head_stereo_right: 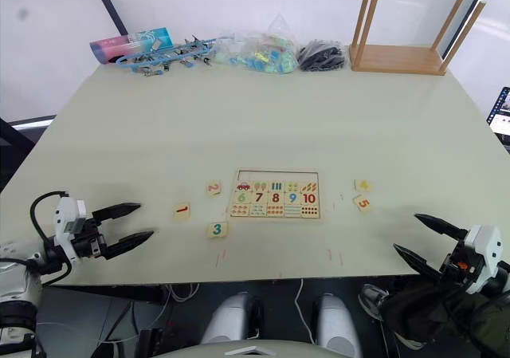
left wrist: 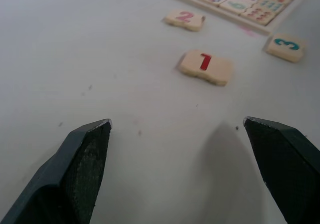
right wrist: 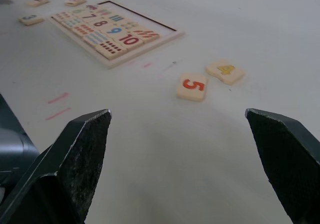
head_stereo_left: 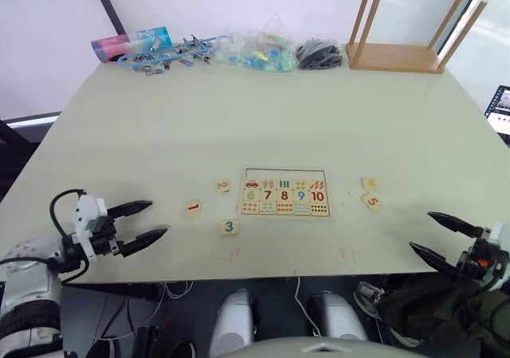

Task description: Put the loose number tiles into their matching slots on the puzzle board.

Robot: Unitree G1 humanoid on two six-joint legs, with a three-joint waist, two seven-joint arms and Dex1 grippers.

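The puzzle board (head_stereo_left: 284,170) lies flat near the table's front middle, its far row of slots (head_stereo_left: 284,175) bare. Left of it lie the red 1 tile (head_stereo_left: 194,208), the pink 2 tile (head_stereo_left: 222,186) and the green 3 tile (head_stereo_left: 229,227). To its right sit the yellow 4 tile (head_stereo_left: 369,183) and the orange 5 tile (head_stereo_left: 371,202). My left gripper (head_stereo_left: 147,222) hovers open at the front left, a short way from the 1 tile (left wrist: 205,66). At the front right edge my right gripper (head_stereo_left: 434,234) stands open, with the 5 tile (right wrist: 192,86) ahead of it.
Along the far edge lie a pink and blue box (head_stereo_left: 129,42), blue clips (head_stereo_left: 171,55), a clear bag of coloured pieces (head_stereo_left: 256,53), a black bundle (head_stereo_left: 321,54) and an upturned wooden stool (head_stereo_left: 403,37). Small red marks (head_stereo_left: 236,253) dot the table front.
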